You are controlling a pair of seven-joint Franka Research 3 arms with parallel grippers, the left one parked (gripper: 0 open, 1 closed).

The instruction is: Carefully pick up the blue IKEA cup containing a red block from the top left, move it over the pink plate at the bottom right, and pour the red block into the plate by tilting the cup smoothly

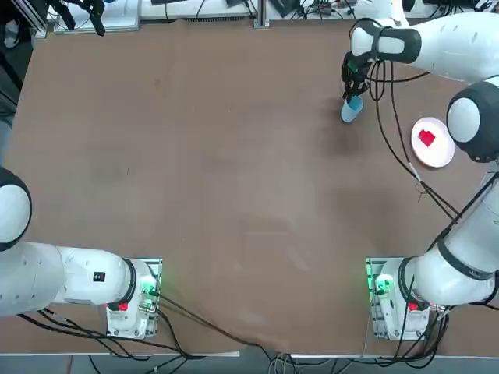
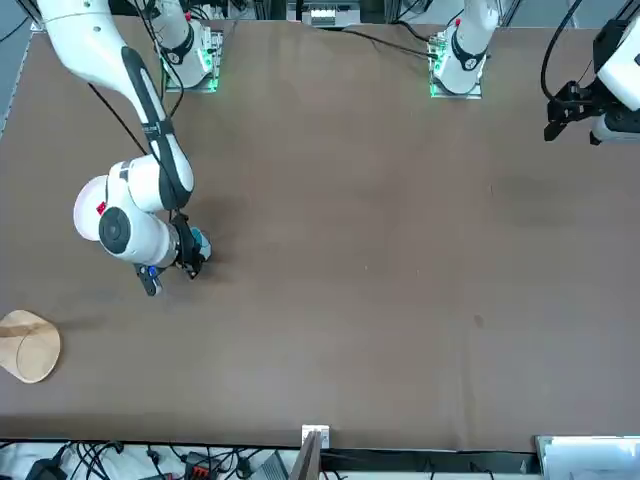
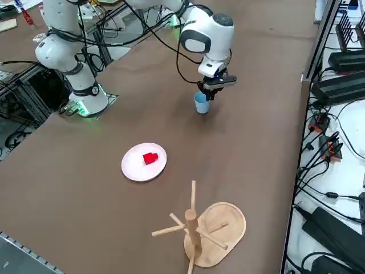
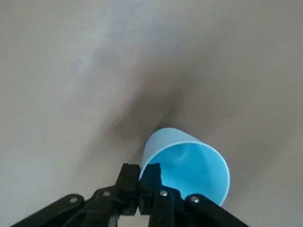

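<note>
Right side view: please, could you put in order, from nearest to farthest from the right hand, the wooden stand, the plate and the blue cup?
1. Blue cup: gripped at its wall by the right hand.
2. Plate: toward the robot's right from the cup, with the red block on it.
3. Wooden stand: nearest this camera.

A plain brown tabletop (image 3: 239, 134) is seen, edged with metal framing (image 3: 302, 114); beyond one edge, a white surface (image 3: 356, 140) is covered with black cables.
</note>
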